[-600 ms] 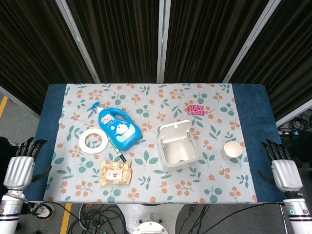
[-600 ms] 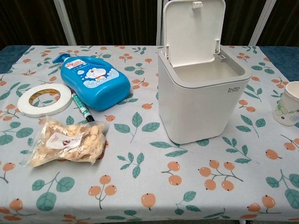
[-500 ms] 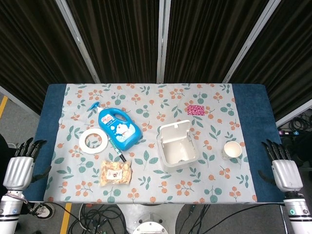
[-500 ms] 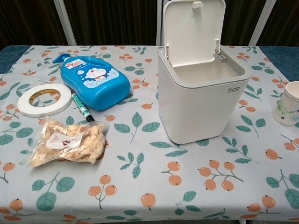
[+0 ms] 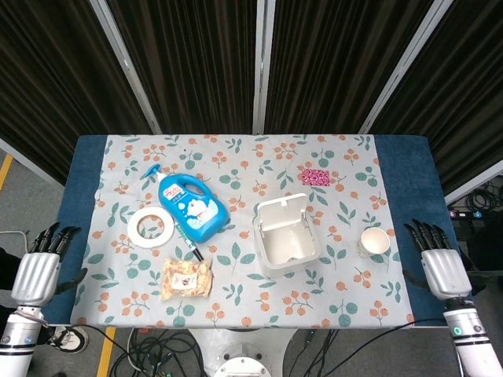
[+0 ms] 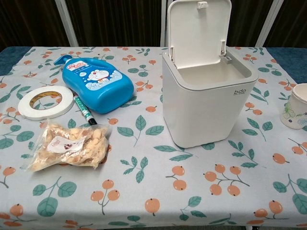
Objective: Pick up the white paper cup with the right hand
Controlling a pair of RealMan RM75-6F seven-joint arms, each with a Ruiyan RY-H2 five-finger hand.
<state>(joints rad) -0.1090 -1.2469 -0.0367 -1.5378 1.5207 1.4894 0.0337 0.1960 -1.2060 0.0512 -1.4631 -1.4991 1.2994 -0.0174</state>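
white paper cup [image 5: 374, 241]: standing upright on the patterned tablecloth [image 5: 236, 298], to the right of the white bin [image 5: 286, 233] and apart from it; in the chest view it is showing only partly at the right edge [image 6: 298, 106].
right hand [image 5: 440, 265]: hovering off the table's right edge, beyond the cup from the bin, fingers spread and holding nothing; not touching the cup.
left hand [image 5: 38, 267]: hanging off the far-left edge of the table, well away from the bin, fingers apart and empty.
white bin: sitting near the middle of the cloth with its lid standing open.
blue bottle [image 5: 189, 206]: lying on its side to the left of the bin.
tape roll [image 5: 150, 227]: lying flat further left of the bin, just beside the bottle.
marker [image 6: 84, 111]: lying between the tape roll and the bottle, seemingly touching the bottle's edge.
snack bag [image 5: 187, 279]: lying left of the bin, nearer the front edge.
pink packet [image 5: 315, 177]: lying behind the bin, toward the far side; its print is too small to read.
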